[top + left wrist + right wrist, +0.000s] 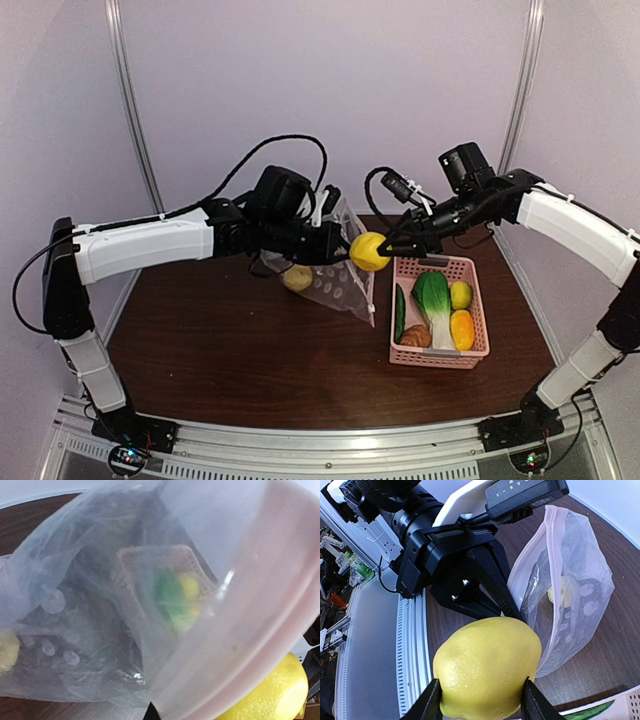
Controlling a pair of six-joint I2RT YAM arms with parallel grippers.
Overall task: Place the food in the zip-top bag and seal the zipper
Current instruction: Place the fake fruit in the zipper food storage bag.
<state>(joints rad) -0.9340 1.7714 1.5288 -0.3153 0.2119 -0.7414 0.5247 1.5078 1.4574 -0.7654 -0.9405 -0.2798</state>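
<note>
My right gripper (377, 252) is shut on a yellow lemon (369, 251), held in the air just right of the bag's mouth; the lemon fills the right wrist view (487, 667) and shows at the lower right of the left wrist view (272, 692). My left gripper (332, 240) is shut on the mouth edge of the clear dotted zip-top bag (335, 275) and holds it up open. A yellowish food piece (297, 278) lies inside the bag. The pale zipper strip (549, 545) runs along the mouth. Bok choy (434, 300), lemon, orange-yellow piece, green vegetable and bread lie in the pink basket (440, 358).
The pink basket stands at the right of the dark wooden table (240, 350). Metal rails run along the near edge (330, 445). White walls enclose the back and sides.
</note>
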